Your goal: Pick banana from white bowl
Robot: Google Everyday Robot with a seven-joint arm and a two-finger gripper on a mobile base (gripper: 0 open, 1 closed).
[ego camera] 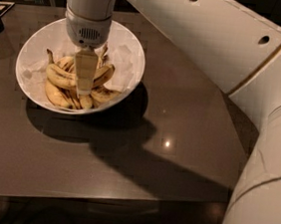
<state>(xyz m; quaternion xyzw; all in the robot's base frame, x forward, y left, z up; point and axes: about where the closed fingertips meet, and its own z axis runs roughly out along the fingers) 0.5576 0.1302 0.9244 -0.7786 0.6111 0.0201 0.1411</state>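
Here's your claw [84,90], hanging straight down from the wrist into the white bowl [129,50], which sits at the far left part of the desk [190,114]. Whether the claw is released or clenched, you cannot tell from this angle, and nothing is clearly caught in it.

Now the target. The banana [59,77] lies in the bowl on top of the pile, and the claw crosses right over its middle. You see its yellow body come out to the left of the claw, with the dark stem poking up toward the far left rim. A yellow stretch shows to the right of the claw too, probably the same fruit. So its long axis runs roughly left to right across the view, bowed like a smile, both ends rising toward the far side.

That's the relation that matters: the banana is directly under the claw, not off to a side, and it lies crosswise to the hanging claw. By my reading, you need height more than sideways travel.

Watch the shorter bananas [102,95] packed just beside and under it on the near side. They touch the target, so a low bite could snag one of them.
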